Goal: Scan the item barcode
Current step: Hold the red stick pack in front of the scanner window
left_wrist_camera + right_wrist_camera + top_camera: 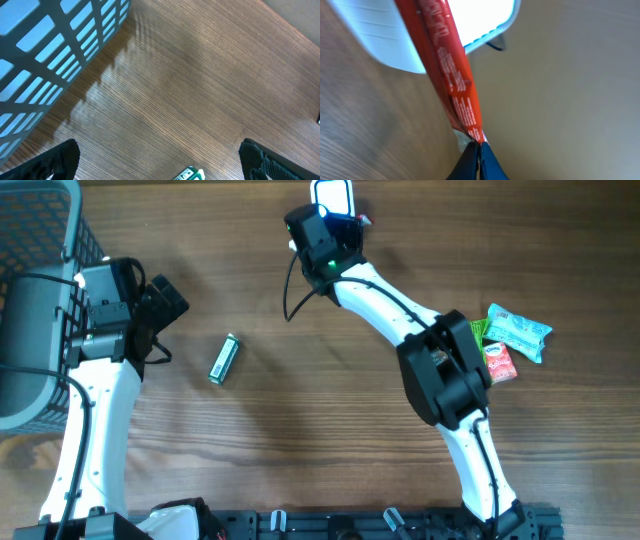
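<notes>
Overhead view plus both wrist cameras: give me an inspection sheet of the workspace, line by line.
Surface: wooden table, no spills seen.
Job's things: red packet held up in front of the lit white scanner.
Clutter: green packet lying flat between the arms; blue packet and small red-and-white packet near the right edge.
Grippers: left gripper open and empty, beside the basket; right gripper shut on the red packet's end.
Cables: black cable hanging off the right wrist; nothing snagged.
Surroundings: mesh basket at the table's left.
</notes>
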Controlling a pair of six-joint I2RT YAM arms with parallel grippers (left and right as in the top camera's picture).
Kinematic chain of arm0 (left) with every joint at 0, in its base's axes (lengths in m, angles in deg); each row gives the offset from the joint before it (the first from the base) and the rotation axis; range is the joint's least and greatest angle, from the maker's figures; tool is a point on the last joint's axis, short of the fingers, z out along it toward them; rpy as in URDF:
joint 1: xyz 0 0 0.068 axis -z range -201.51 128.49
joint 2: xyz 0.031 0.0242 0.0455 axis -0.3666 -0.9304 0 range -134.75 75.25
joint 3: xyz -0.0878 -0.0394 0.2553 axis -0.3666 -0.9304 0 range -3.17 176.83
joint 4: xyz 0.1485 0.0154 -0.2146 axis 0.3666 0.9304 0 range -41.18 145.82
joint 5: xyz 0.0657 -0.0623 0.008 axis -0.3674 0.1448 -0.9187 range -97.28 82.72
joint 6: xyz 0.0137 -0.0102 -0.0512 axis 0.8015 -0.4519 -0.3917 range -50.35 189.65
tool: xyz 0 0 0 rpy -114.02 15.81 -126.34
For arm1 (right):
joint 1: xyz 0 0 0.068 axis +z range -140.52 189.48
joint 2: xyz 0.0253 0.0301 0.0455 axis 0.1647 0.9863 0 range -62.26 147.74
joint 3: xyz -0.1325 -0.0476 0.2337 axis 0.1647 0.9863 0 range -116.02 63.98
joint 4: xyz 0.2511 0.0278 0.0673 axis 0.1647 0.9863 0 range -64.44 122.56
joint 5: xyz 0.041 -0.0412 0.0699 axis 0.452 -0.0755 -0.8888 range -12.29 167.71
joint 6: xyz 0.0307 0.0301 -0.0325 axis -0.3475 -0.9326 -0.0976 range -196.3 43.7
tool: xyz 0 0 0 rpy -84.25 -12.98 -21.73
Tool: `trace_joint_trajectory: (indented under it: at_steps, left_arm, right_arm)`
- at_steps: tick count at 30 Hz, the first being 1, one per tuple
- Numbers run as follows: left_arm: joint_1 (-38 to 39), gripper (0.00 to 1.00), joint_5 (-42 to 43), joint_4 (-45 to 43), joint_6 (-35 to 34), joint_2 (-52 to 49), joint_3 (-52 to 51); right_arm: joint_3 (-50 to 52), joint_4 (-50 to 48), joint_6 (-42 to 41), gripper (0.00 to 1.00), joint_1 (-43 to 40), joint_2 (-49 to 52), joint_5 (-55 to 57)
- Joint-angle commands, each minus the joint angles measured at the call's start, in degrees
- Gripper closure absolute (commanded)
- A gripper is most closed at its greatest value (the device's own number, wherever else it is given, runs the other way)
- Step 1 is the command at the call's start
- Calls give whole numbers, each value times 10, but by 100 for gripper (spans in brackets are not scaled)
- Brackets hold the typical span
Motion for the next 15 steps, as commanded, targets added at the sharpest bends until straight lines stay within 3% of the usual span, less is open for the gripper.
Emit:
trace_joint_trajectory:
  at_steps: [1, 7, 10, 14, 15]
  left_arm:
    - [-2, 0, -6, -2, 3, -3, 4]
    - [-2, 0, -6, -2, 3, -3, 4]
    - [-2, 0, -6, -2, 3, -3, 4]
    - [-2, 0, -6, -2, 3, -3, 4]
    - [-2, 0, -6, -2, 3, -3, 4]
  right_arm:
    - [-4, -5, -7, 95, -5, -63, 13]
    - [-4, -7, -23, 96, -35, -63, 18]
    - [-4, 7, -126, 96, -45, -63, 8]
    - [-4, 129, -178, 95, -44, -65, -53]
    - [-4, 173, -195, 91, -45, -67, -101]
